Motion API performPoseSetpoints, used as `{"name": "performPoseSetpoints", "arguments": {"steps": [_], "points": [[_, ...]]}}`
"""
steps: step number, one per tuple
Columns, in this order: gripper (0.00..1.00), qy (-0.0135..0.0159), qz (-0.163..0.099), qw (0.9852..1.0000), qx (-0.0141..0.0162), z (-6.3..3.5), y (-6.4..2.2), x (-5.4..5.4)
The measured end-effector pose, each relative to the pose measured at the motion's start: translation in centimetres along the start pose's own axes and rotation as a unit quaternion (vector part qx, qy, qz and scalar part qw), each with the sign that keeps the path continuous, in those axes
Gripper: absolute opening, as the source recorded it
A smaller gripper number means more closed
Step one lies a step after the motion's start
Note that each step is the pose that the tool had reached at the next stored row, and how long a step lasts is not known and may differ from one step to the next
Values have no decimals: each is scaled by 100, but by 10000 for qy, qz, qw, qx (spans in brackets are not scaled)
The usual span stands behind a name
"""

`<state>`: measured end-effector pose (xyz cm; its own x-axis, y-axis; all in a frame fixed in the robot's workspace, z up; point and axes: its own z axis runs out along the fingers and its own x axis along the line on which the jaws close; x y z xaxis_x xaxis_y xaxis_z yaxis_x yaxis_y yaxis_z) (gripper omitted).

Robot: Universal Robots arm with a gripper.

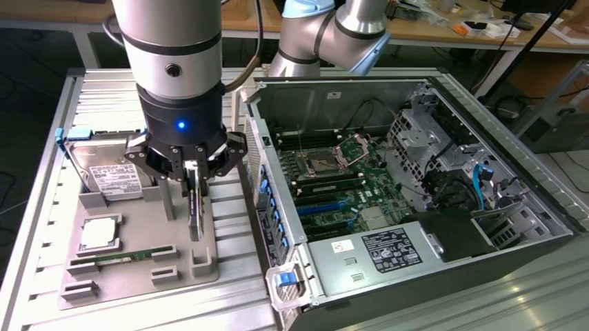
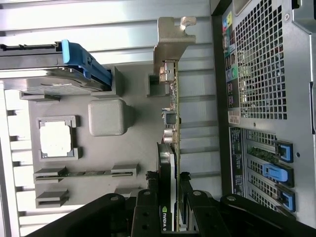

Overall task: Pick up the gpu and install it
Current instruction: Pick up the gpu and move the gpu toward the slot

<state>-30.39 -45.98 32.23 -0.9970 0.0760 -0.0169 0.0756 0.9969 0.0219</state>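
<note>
The gpu (image 1: pixel 194 207) hangs upright over the grey fixture tray (image 1: pixel 138 276), its lower edge clear of the tray surface. My gripper (image 1: pixel 193 172) hangs straight above it, fingers shut on the card's upper edge. In the wrist view the gpu (image 2: pixel 173 123) runs away from my gripper (image 2: pixel 169 212): a tan-green board edge with a black fan housing beside it, ending in a silver bracket (image 2: pixel 170 42). A black finger (image 2: pixel 145 212) presses on either face of the card. The card is lifted off the tray.
The open computer case (image 1: pixel 368 179) lies at the exterior view's right, motherboard up, with blue slots (image 1: pixel 318 207) near its near wall. On the tray sit a hard drive (image 1: pixel 110 176), a processor (image 1: pixel 99 233) and a memory stick (image 1: pixel 124 256). The case's rear grille (image 2: pixel 261 98) stands beside the card.
</note>
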Motion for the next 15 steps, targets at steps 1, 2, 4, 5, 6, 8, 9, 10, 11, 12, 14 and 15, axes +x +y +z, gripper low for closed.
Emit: {"name": "performPoseSetpoints", "arguments": {"steps": [1, 2, 4, 5, 6, 8, 9, 10, 11, 12, 14, 15], "points": [[27, 0, 0, 10000, 0, -3, 0, 0], [27, 0, 0, 10000, 0, -5, 0, 0], [27, 0, 0, 10000, 0, -12, 0, 0], [27, 0, 0, 10000, 0, -15, 0, 0], [27, 0, 0, 10000, 0, -18, 0, 0], [27, 0, 0, 10000, 0, -25, 0, 0], [27, 0, 0, 10000, 0, -28, 0, 0], [27, 0, 0, 10000, 0, -31, 1, -1], [27, 0, 0, 10000, 0, -35, 1, -1], [27, 0, 0, 10000, 0, -38, 1, -1], [27, 0, 0, 10000, 0, -44, 1, -1], [27, 0, 0, 10000, 0, -47, 1, -1]]}}
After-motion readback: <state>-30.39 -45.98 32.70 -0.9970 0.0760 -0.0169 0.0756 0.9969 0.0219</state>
